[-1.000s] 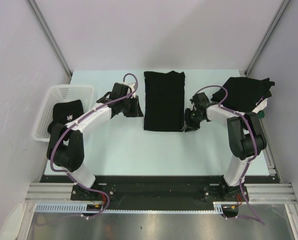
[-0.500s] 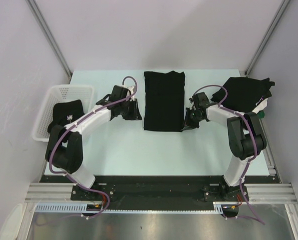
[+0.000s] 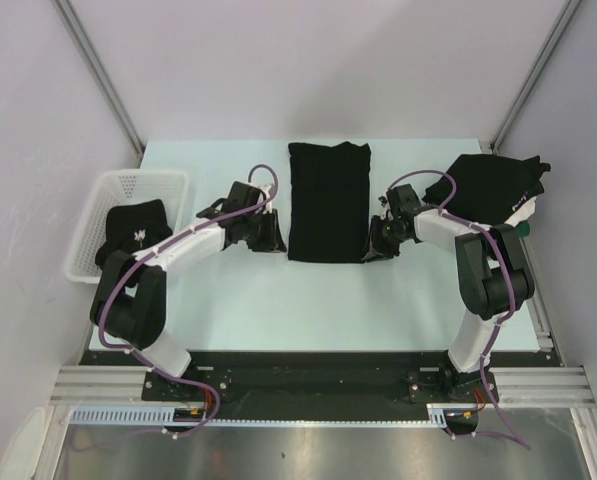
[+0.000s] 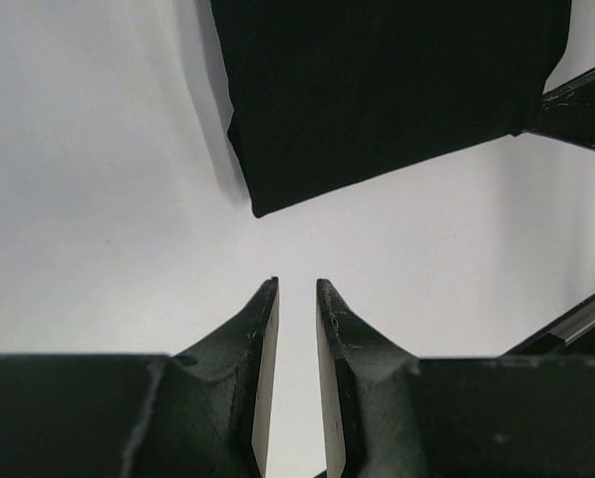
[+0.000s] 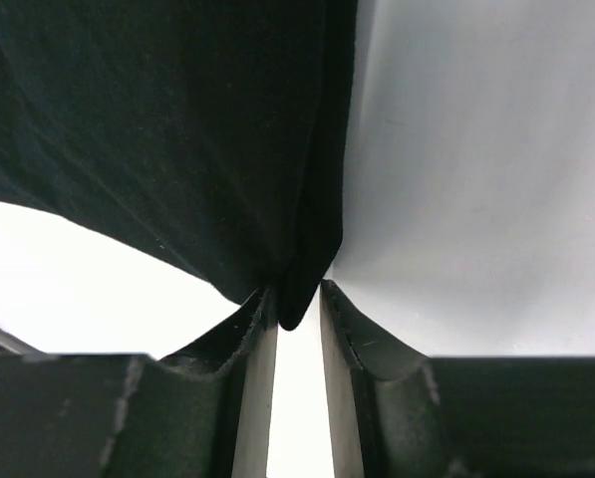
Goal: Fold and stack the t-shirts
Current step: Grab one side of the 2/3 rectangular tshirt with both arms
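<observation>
Now left tool (image 4: 297, 283) nearer t-shirt (image 3: 328, 200), slightly parted, empty, right tool (image 5: 295, 291) astride its corner, grip unclear.

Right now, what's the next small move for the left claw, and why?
Probably ease the left claw forward onto the near corner of the folded black cloth t-shirt. In the left wrist view that corner lies just ahead of the narrowly parted tips, untouched. The right claw has the opposite near corner between its tips, so the left side looks like the one not yet gripped.

1 white mesh basket (image 3: 143, 185), left edge of pale table (image 3: 278, 300)
</observation>
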Motion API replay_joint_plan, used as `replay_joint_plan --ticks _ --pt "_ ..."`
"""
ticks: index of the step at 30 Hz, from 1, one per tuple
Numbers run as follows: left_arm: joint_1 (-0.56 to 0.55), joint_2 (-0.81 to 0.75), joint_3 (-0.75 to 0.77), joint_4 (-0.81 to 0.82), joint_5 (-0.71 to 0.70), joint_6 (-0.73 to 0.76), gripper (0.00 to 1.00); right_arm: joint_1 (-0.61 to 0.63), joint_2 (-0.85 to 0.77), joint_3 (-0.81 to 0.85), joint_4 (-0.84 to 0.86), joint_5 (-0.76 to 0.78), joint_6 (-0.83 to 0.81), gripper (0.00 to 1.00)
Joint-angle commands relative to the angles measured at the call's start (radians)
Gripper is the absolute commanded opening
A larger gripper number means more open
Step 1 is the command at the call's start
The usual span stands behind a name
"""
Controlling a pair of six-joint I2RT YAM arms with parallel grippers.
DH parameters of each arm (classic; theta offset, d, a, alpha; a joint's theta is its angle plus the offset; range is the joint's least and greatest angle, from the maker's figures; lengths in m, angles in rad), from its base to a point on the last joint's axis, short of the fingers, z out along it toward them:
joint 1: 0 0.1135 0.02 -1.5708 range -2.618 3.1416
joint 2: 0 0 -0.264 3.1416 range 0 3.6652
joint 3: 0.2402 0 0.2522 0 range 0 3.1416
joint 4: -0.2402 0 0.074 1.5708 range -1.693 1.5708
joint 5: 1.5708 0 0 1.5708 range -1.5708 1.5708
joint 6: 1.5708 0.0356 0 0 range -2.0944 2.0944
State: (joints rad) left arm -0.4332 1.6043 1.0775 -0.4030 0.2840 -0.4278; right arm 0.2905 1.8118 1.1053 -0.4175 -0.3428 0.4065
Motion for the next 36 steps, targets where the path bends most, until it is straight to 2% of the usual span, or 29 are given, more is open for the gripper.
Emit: replay_joint_plan --ticks 1,8,9,10,11,18,19,20,23,36 --pt "-0.012 -0.006 0.052 0.023 0.006 -0.006 0.26 -0.002 -0.005 -0.002 0.016 -0.042 0.002 0.29" --pt "-0.013 -0.001 0.055 0.015 0.004 -0.002 0.26 -0.001 0.015 -0.002 0.042 -0.07 0.018 0.26" --pt "-0.013 -0.001 0.053 0.015 0.004 0.0 0.26 -0.001 0.015 -0.002 0.045 -0.067 0.017 0.23" --pt "-0.013 0.0 0.052 0.015 0.003 0.0 0.26 0.001 0.017 -0.002 0.045 -0.067 0.02 0.08" --pt "-0.013 0.005 0.048 0.015 0.001 0.001 0.26 -0.001 0.02 -0.002 0.045 -0.067 0.02 0.0" --pt "-0.013 0.035 -0.002 0.064 0.004 -0.023 0.27 -0.01 0.014 -0.002 0.016 -0.078 0.009 0.0" --pt "-0.013 0.046 -0.005 0.07 0.007 -0.028 0.3 -0.01 0.011 -0.002 0.01 -0.078 0.003 0.0" --pt "-0.013 0.055 -0.007 0.082 0.009 -0.037 0.4 -0.01 0.004 -0.002 -0.001 -0.075 0.0 0.0" --pt "-0.015 0.091 -0.002 0.098 0.012 -0.043 0.44 -0.01 -0.009 -0.002 -0.015 -0.065 -0.009 0.0" --pt "-0.019 0.201 0.016 0.177 0.043 -0.081 0.46 -0.036 -0.023 -0.002 -0.046 -0.081 -0.032 0.0"
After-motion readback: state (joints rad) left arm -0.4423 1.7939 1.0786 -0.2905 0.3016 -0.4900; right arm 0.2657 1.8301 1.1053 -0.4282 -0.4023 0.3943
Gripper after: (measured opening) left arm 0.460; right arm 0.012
